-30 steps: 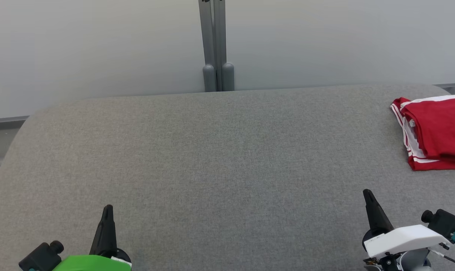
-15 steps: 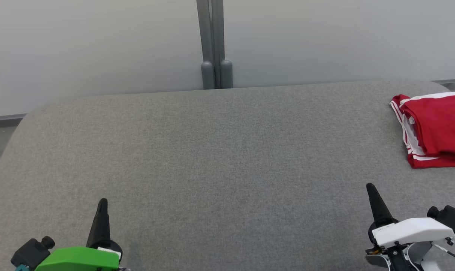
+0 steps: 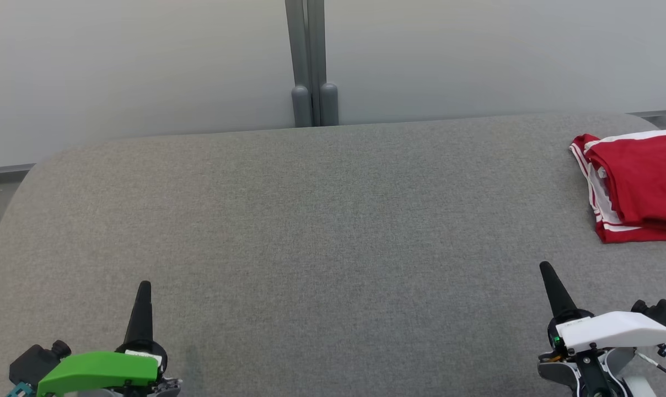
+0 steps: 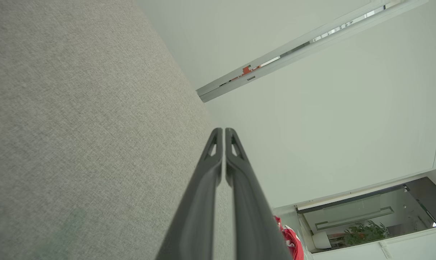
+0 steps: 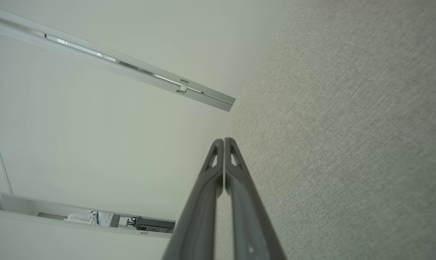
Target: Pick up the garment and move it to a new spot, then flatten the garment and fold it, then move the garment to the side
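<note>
Your head camera and both grippers have shifted since a second ago; the folded red garment (image 3: 642,182) lies far right on the grey table (image 3: 333,220), well apart from your left gripper (image 3: 144,288) and right gripper (image 3: 546,271), both closed on nothing, and it is likely soft, light and floppy, so pinch its layered near edge.

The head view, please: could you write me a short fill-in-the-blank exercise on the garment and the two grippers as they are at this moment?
1. The folded garment is ____ with white stripes.
2. It lies on the grey surface, toward the robot's ____ side.
3. The left gripper and the right gripper are apart from the garment, and the jaws of both are ____.

Missing words: red; right; shut.
</note>
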{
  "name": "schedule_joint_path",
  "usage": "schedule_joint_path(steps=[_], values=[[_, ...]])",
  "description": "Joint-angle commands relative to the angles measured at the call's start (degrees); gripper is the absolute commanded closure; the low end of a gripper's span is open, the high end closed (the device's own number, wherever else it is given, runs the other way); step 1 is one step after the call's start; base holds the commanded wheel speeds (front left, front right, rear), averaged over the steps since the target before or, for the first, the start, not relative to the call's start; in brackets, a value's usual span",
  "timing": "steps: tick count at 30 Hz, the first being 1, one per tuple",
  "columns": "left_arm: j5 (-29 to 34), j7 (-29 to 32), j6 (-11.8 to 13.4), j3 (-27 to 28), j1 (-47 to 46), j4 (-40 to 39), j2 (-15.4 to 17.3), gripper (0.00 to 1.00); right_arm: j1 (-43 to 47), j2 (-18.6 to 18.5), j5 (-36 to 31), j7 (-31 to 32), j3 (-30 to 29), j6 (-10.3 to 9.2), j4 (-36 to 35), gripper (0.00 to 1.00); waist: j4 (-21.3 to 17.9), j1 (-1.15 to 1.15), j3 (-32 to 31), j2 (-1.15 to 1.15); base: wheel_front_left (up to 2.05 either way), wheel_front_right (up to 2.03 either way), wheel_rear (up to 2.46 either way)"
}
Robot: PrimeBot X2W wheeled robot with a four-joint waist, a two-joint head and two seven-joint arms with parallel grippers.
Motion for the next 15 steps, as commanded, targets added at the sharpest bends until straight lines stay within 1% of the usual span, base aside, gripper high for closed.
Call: schedule_joint_path(steps=[1, 15], values=[[-1.40, 0.42, -0.45, 0.42, -1.52, -0.06, 0.47, 1.00, -1.38, 0.05, 1.49, 0.33, -0.44, -0.01, -0.25, 1.00, -0.03, 0.00, 0.06, 0.00, 0.00, 0.00, 0.00], [-8.58, 2.37, -1.04, 1.79, -3.29, 1.18, 0.38, 1.00, -2.53, 0.52, 8.20, 2.28, -1.98, -0.01, 0.31, 1.00, -0.32, 0.00, 0.69, 0.00, 0.00, 0.00, 0.00]])
